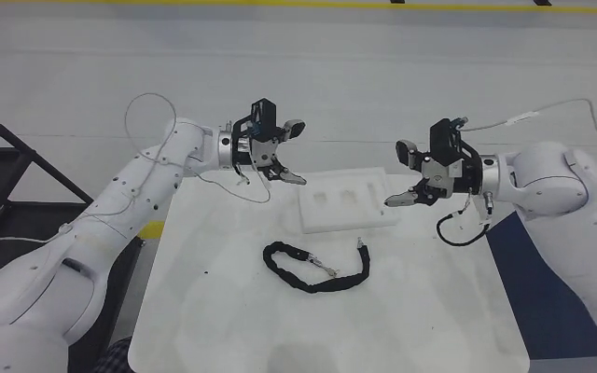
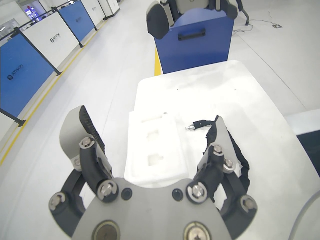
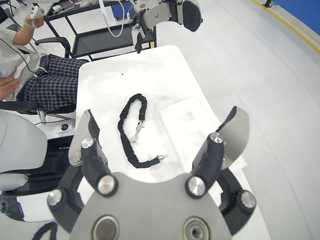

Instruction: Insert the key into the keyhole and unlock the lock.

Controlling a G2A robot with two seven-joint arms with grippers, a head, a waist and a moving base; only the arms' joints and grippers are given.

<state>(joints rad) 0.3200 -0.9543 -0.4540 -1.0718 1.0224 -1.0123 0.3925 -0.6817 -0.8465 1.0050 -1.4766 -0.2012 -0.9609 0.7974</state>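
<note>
Wide-spread right pincer (image 3: pixel 161 118) hangs above the chain lock (image 3: pixel 120 128) and key (image 3: pixel 135 139) beside a foam tray (image 3: pixel 175 123).

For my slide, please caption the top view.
Left gripper and right gripper, both open, flank a white foam tray beside a black fabric-sleeved chain lock.

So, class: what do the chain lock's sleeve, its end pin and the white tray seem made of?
The sleeve looks like matte black fabric, wrinkled. The end pin looks like bare metal, silvery and shiny. The tray is probably white moulded foam: matte, soft-edged recesses.
</note>
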